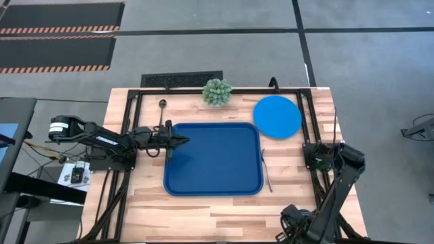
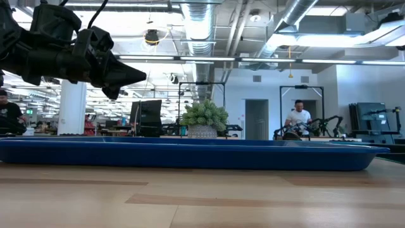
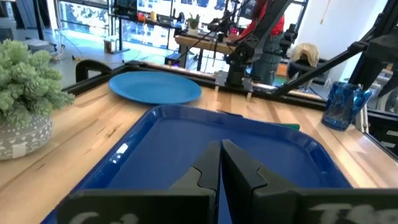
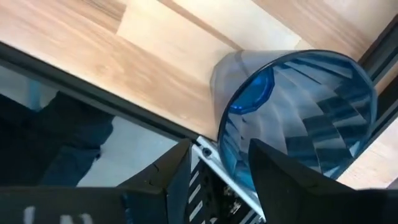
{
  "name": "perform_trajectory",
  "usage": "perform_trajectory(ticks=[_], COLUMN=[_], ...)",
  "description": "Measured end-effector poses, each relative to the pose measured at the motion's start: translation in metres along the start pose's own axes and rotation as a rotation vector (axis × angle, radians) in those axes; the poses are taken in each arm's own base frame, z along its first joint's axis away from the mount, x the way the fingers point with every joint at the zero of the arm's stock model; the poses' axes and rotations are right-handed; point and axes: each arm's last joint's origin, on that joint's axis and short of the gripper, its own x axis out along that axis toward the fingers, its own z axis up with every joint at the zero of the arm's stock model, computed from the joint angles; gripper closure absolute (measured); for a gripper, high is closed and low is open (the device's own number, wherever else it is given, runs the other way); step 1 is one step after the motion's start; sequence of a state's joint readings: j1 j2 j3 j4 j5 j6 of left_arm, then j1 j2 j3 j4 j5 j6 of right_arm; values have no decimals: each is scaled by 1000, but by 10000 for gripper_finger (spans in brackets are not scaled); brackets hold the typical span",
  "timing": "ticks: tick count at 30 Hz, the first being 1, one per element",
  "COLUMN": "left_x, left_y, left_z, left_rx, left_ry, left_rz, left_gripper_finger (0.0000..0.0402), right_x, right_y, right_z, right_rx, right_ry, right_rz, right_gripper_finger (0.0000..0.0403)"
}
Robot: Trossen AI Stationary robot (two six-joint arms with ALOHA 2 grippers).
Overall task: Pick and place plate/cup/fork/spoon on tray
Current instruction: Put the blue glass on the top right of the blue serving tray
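The dark-blue tray (image 1: 212, 158) lies mid-table. My left gripper (image 3: 219, 163) is shut and empty, raised over the tray's left part (image 1: 180, 141). The blue plate (image 1: 277, 116) lies at the far right. The dark spoon (image 1: 163, 112) lies beyond the tray's far left corner. The teal-handled fork (image 1: 266, 169) lies along the tray's right side. The translucent blue cup (image 4: 298, 118) stands by the table's right edge and also shows in the left wrist view (image 3: 345, 104). My right gripper (image 4: 217, 168) is open over the cup's rim. My right gripper comes at the cup from above. One finger (image 4: 177, 171) is outside the cup's wall (image 4: 222, 146) and the other (image 4: 280, 177) is over its opening. I cannot tell whether either finger touches the wall. The cup stands upright on the table.
A small potted plant (image 1: 217, 91) stands at the table's far edge, between the spoon and the plate. A black frame rail (image 4: 124, 106) runs along the table's edge beside the cup. People show in the room beyond the table.
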State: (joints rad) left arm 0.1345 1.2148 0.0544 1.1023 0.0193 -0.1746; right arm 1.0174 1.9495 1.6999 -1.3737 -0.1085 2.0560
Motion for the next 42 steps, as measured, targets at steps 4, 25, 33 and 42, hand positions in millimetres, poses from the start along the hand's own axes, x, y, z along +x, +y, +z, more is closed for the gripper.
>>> perform_trajectory(ticks=[4, 25, 33, 42], left_x=[0, 0, 0, 0], left_y=[0, 0, 0, 0], left_z=[0, -2, -1, -2], left_rx=[-4, -18, -16, -22], left_ry=[-1, 16, 14, 26], left_rz=[0, 1, 1, -20], left_gripper_finger=[401, 401, 401, 401], right_x=[16, -45, -93, -68], right_y=[1, -3, -12, -28], right_z=[5, 72, 210, 342], right_rx=[7, -288, -588, -866], right_ry=[-6, -32, -248, -277], right_rz=[-23, 35, 47, -15], right_gripper_finger=[234, 372, 376, 383])
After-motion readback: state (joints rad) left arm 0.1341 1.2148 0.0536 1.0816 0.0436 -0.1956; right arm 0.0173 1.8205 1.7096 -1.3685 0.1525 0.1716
